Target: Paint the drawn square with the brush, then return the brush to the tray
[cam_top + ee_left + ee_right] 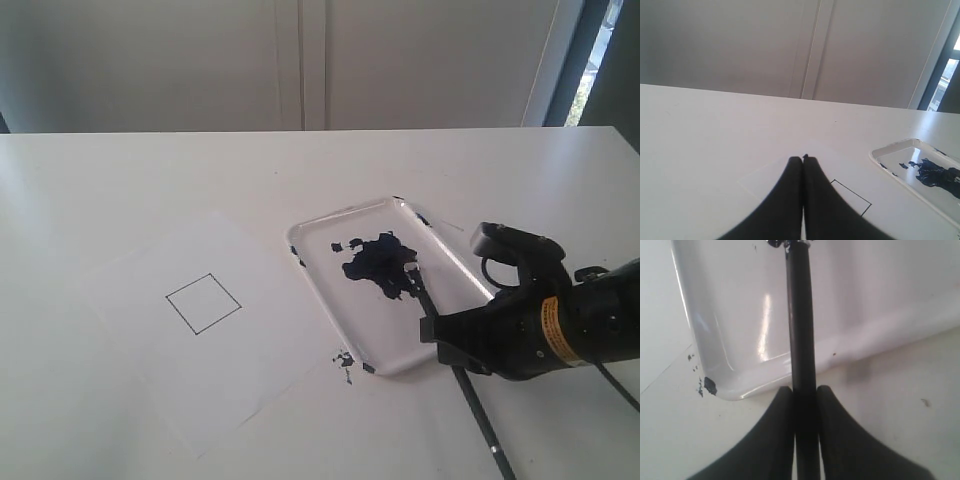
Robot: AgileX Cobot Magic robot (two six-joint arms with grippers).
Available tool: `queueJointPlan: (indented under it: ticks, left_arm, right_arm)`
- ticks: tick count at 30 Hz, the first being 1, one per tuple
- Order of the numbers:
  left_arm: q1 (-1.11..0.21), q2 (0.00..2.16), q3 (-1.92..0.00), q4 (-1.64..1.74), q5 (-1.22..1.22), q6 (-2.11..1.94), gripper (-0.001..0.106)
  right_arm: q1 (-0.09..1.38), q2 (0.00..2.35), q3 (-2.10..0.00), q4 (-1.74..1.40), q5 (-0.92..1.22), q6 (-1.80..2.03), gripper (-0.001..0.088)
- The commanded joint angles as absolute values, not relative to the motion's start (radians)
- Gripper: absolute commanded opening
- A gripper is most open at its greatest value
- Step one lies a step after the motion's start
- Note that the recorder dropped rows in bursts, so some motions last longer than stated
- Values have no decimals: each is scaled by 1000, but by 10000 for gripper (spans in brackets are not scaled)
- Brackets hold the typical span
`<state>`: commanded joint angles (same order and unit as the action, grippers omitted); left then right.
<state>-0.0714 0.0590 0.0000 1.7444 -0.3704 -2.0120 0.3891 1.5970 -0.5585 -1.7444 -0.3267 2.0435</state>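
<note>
The drawn square (203, 303) is a small tilted outline on the white paper, with no paint inside; one corner of the drawn square (856, 201) shows past my left gripper (803, 159). That gripper is shut and holds nothing. The brush (478, 405) lies slanted, its silver ferrule and tip in the blue-black puddle (375, 260) of the glossy white tray (312, 268). My right gripper (437, 335) is at the tray's near-right rim, shut on the brush's black handle (801, 315), which runs across the tray (730, 300).
The paper sheet (130, 300) lies left of the tray. Paint spots (345, 358) mark the table and the tray's near corner (710, 386). The tray's rim (890, 150) shows in the left wrist view. Behind the table stands a pale wall.
</note>
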Motion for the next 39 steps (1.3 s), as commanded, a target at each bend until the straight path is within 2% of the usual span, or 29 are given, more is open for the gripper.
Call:
queueJointPlan:
  ticks: [15,23,28,32,35,39]
  left_arm:
    - [-71,59,0,1744,-370,-2012,0]
    - [-71,59,0,1744,-373,-2012,0]
    - [-71,59,0,1562,-436,-2037,0]
    - [-71,59,0,1618,-547,-2037,0]
    - [-71,59,0,1571,-534,-2037,0]
    - [-71,59,0,1744,-530,-2022,0]
  right_arm:
    - [389,1598,-559,-1744,-365,2044,0]
    - [389,1598,-559,-1744,-314,2044,0]
    - [389,1598,-559,-1744,-375,2044,0]
    - [389,1598,-559,-1744,-365,2044,0]
    - [389,1598,-559,-1744,-347,2044,0]
    - [389,1674,-559,-1744,-389,2044,0]
